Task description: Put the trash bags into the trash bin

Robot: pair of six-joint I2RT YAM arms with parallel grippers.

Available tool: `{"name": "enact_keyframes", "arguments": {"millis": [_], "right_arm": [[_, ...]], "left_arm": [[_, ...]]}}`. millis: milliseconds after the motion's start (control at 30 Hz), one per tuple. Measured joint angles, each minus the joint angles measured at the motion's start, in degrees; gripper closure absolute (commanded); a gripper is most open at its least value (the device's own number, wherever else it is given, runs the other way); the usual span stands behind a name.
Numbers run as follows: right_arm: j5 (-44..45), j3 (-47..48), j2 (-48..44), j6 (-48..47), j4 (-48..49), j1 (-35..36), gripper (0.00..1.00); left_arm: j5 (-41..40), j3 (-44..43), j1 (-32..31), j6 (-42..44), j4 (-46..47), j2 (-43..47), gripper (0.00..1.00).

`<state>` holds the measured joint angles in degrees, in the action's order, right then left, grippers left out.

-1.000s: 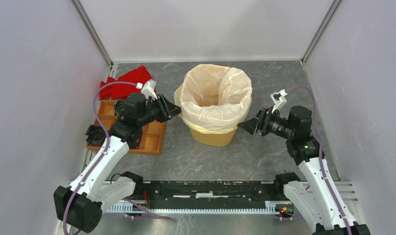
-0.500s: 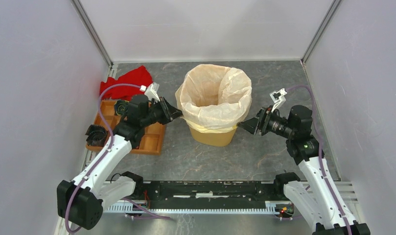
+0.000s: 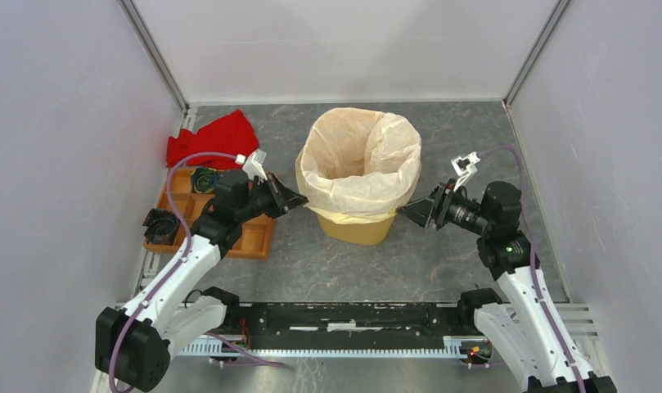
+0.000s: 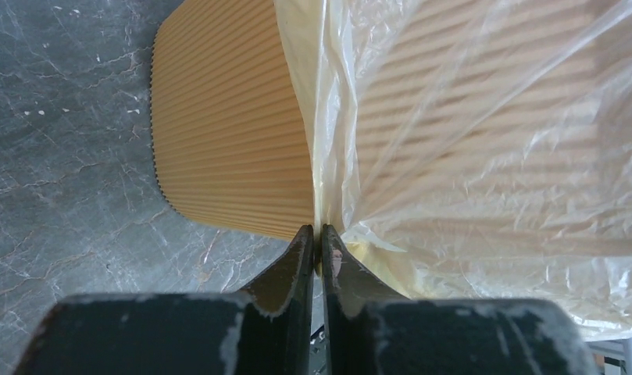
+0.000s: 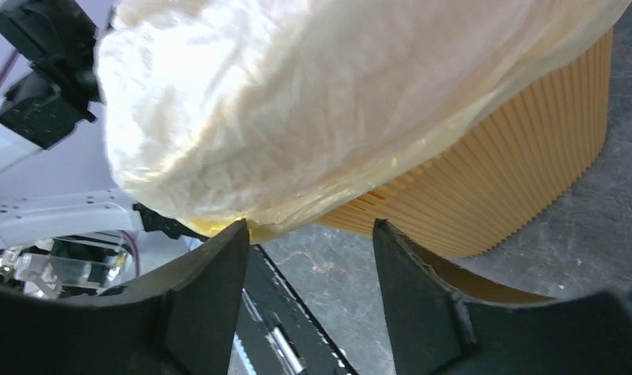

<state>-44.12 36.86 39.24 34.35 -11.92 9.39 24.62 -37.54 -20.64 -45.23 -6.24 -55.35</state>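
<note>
The yellow-orange trash bin (image 3: 356, 226) stands mid-table. The cream-white trash bag (image 3: 360, 168) lines it and drapes over its rim, covering most of the outer wall. My left gripper (image 3: 294, 199) is at the bin's left side, shut on the bag's hanging edge (image 4: 325, 223); the ribbed bin wall (image 4: 226, 133) is just behind. My right gripper (image 3: 409, 214) is open at the bin's right side, its fingers (image 5: 219, 266) just below the draped bag (image 5: 297, 117) and beside the bin wall (image 5: 515, 172), holding nothing.
A shallow orange compartment tray (image 3: 254, 233) with black round parts lies left of the bin under my left arm. A red cloth (image 3: 213, 135) lies at the back left. Grey walls close in left, right and back.
My left gripper has moved down and slightly toward me along the bin's left side, pulling the bag edge lower. My right gripper has barely moved.
</note>
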Motion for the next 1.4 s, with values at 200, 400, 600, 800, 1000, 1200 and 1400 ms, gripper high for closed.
{"name": "enact_keyframes", "arguments": {"millis": [200, 400, 600, 800, 1000, 1200, 1400], "right_arm": [[0.33, -9.42, 0.28, -0.79, 6.82, 0.39, 0.61], [5.18, -15.08, 3.56, -8.24, 2.82, 1.4, 0.6], [8.0, -7.76, -0.26, -15.96, -11.41, 1.44, 0.19], [-0.57, -3.65, -6.82, -9.2, -4.85, 1.6, 0.02], [-1.31, -7.65, -6.45, 5.22, 8.09, 3.32, 0.02], [3.87, -7.69, -1.53, 11.98, 12.76, 7.48, 0.06], [11.04, -9.53, -0.7, 14.45, 14.64, 10.32, 0.29]], "left_arm": [[0.04, 2.62, 0.0, -1.01, 2.32, 0.92, 0.9], [1.01, 6.6, -0.02, -2.75, 5.73, -0.22, 0.93], [-0.11, 6.67, -0.07, -2.21, 2.38, 1.46, 0.89], [-1.51, 3.93, -0.07, -0.37, -3.02, 5.88, 0.52], [-1.86, 3.69, -0.07, -0.37, -4.15, 9.84, 0.41], [-1.84, 3.69, -0.07, -0.55, -3.82, 9.73, 0.32], [-1.81, 3.69, -0.07, -1.36, -2.36, 9.6, 0.3]]}}
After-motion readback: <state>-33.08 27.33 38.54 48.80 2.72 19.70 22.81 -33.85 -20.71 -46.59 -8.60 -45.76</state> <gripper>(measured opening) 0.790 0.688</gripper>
